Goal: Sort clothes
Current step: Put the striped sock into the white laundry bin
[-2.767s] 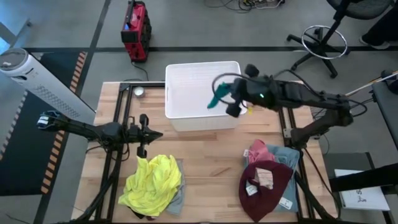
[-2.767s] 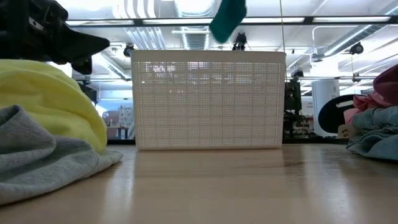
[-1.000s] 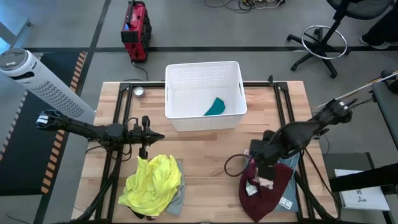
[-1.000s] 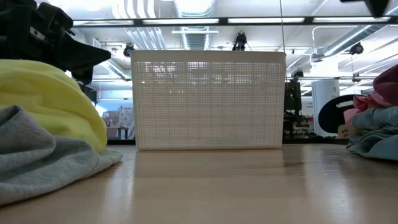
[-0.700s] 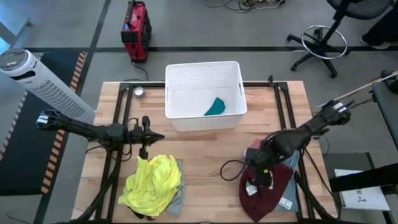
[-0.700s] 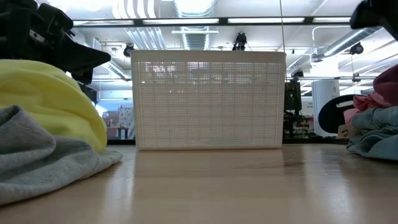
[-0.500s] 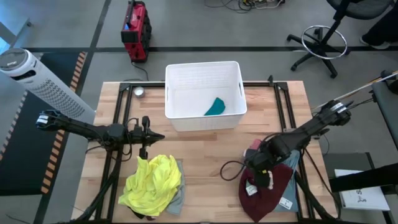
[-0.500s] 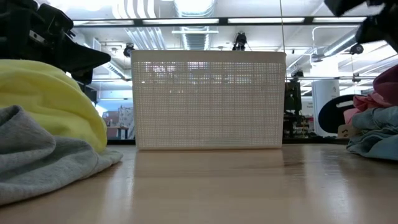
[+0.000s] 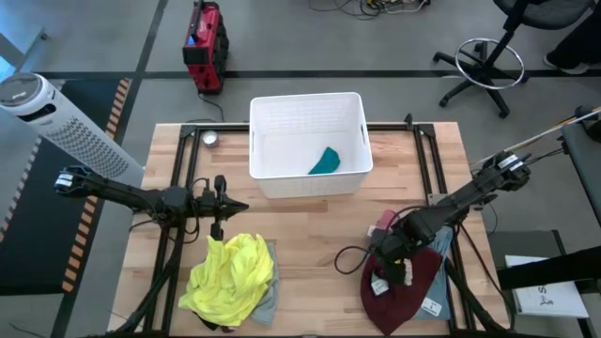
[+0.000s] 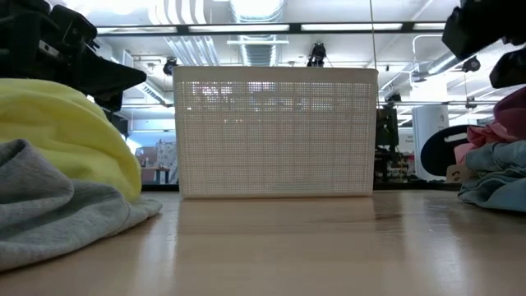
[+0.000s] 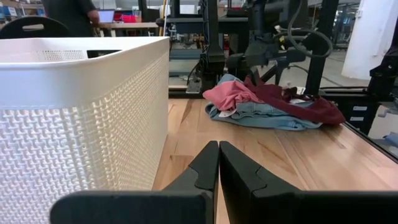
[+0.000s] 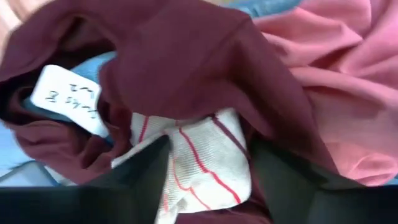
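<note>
The white basket (image 9: 306,97) stands at the table's far middle with a teal piece (image 9: 326,161) lying inside. At the near right lies a pile: a maroon garment (image 9: 404,299), a pink piece (image 9: 387,223) and light blue jeans (image 9: 438,235). My right gripper (image 9: 394,267) is down on this pile, open, its fingers on either side of a white red-striped piece (image 12: 199,152). A yellow top (image 9: 230,277) lies over a grey item (image 9: 269,305) at the near left. My left gripper (image 9: 215,228) hovers shut at the top's far end. My right gripper comes at the pile from above, pointing down. Its two fingers (image 12: 144,177) stand on either side of the white striped piece (image 12: 186,168), which lies in a fold of the maroon garment (image 12: 186,68). I cannot tell whether the fingers touch it.
Bare wood (image 9: 319,239) lies between the two piles and in front of the basket (image 10: 275,131). White paper tags (image 12: 67,99) hang on the maroon garment. A small round metal thing (image 9: 209,138) sits at the far left. A white tower fan (image 9: 56,117) stands off the table's left.
My right gripper has gone toward the table's near edge and down onto the maroon pile. The teal piece it held over the basket now lies inside; the clothes on the table have kept still.
</note>
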